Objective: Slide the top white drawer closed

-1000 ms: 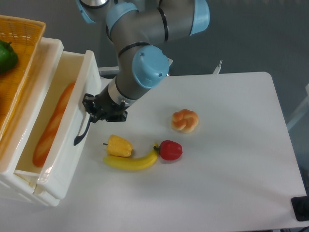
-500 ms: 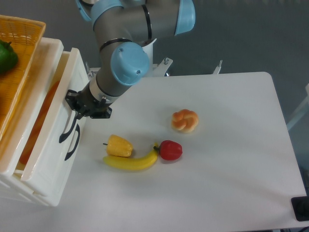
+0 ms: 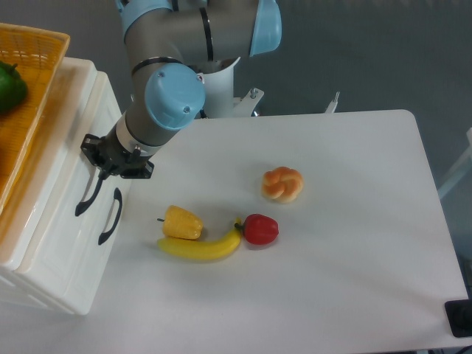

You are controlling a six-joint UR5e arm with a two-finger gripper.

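**Top drawer flush with cabinet front; gripper at its handle**

We record the white table (image 3: 346,295) filling most of the frame, its near edge and right corner cut off by the frame border. At the left edge stands the white cabinet (image 3: 33,243), only partly in view; its left side and base run out of frame.

The robot arm (image 3: 173,96) enters from the top centre, its upper links cropped, and reaches down toward the left. Its bulk hides part of the mount behind it.

The top white drawer (image 3: 63,158) sits at the left of the frame, its front lying level with the cabinet face; we see no gap and nothing of its interior. Its black handle (image 3: 87,203) curves down the front. The lower white drawer (image 3: 81,251) lies just below, with its own black handle (image 3: 110,216).

The orange wicker basket (image 3: 33,81) occupies the upper left corner atop the cabinet, cut off on two sides, holding a green item (image 3: 10,85) only partly visible.

The gripper (image 3: 110,161) is against the upper drawer's front, at the top end of its handle. It is dark and seen from behind; we cannot tell whether the jaws are apart or together.

On the table, left of centre: a banana (image 3: 200,248), touching a yellow pepper (image 3: 181,223) and a red pepper (image 3: 259,229). A bread roll (image 3: 283,184) lies apart, above right.
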